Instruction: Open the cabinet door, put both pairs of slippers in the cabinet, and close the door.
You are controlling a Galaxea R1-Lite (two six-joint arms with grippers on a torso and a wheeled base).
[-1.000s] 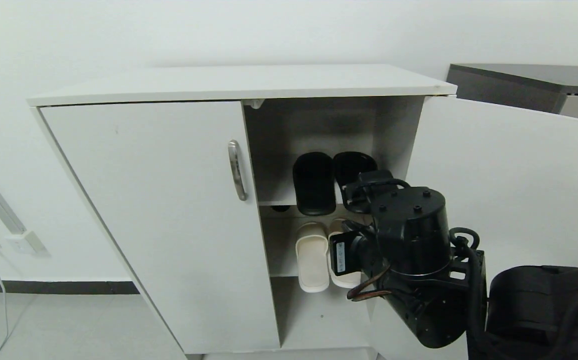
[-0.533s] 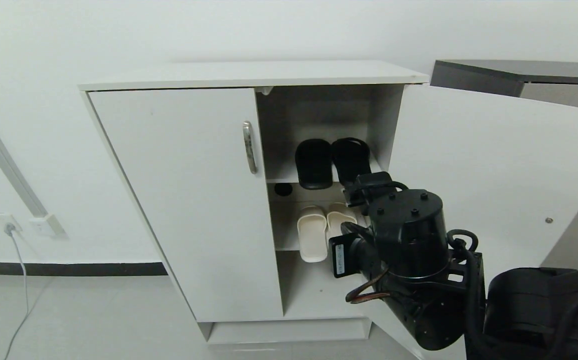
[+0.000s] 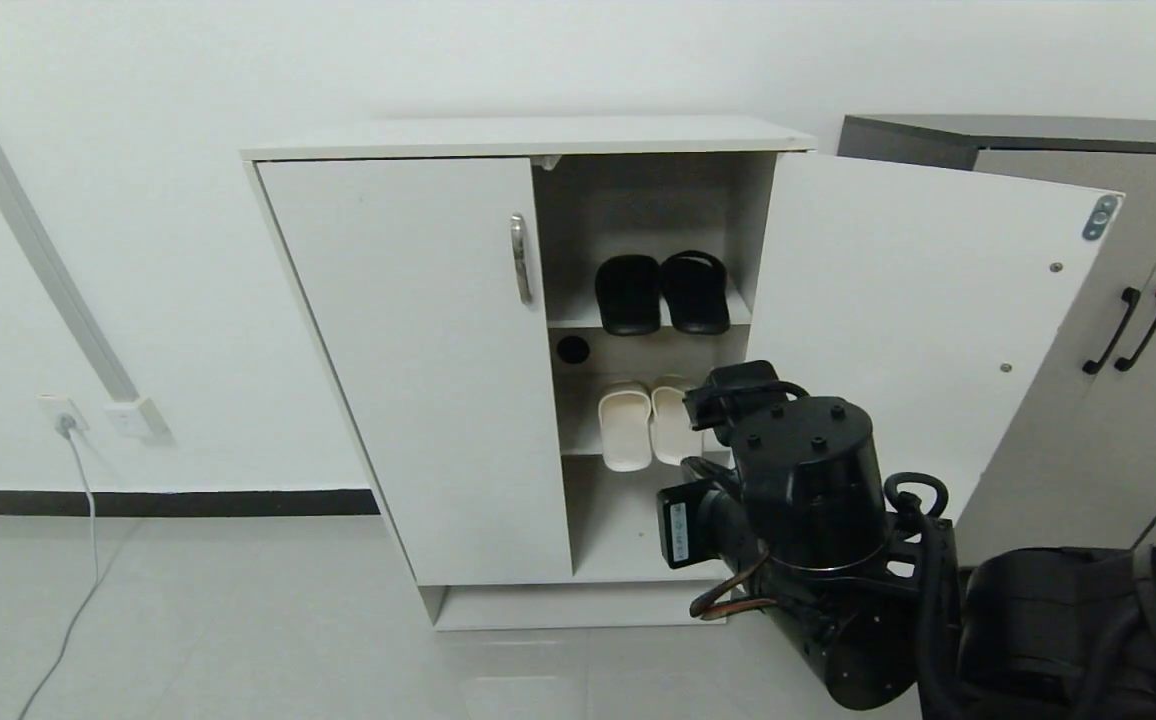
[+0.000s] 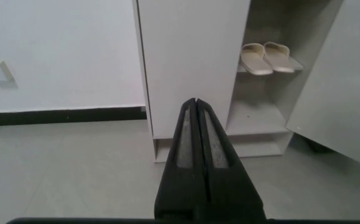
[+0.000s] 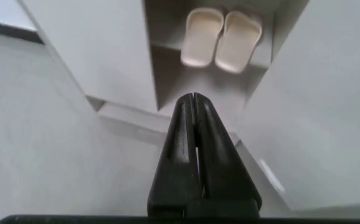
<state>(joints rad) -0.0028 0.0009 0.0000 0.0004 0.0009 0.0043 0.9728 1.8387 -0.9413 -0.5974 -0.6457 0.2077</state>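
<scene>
The white cabinet (image 3: 408,360) stands against the wall with its right door (image 3: 923,310) swung wide open and its left door shut. A black pair of slippers (image 3: 660,292) lies on the upper shelf. A cream pair of slippers (image 3: 640,424) (image 4: 270,57) (image 5: 222,37) lies on the middle shelf. My right arm is raised in front of the opening. My right gripper (image 5: 194,102) is shut and holds nothing. My left gripper (image 4: 195,106) is shut too, empty, low over the floor and facing the cabinet's shut left door.
A grey cabinet (image 3: 1108,330) with two black handles stands to the right, just behind the open door. A wall socket with a cable (image 3: 63,425) sits low on the left wall. Bare tiled floor (image 3: 218,620) lies in front of the cabinet.
The whole head view has pulled back from the cabinet, so it looks smaller and more floor shows. The slippers and the open door stay as they were.
</scene>
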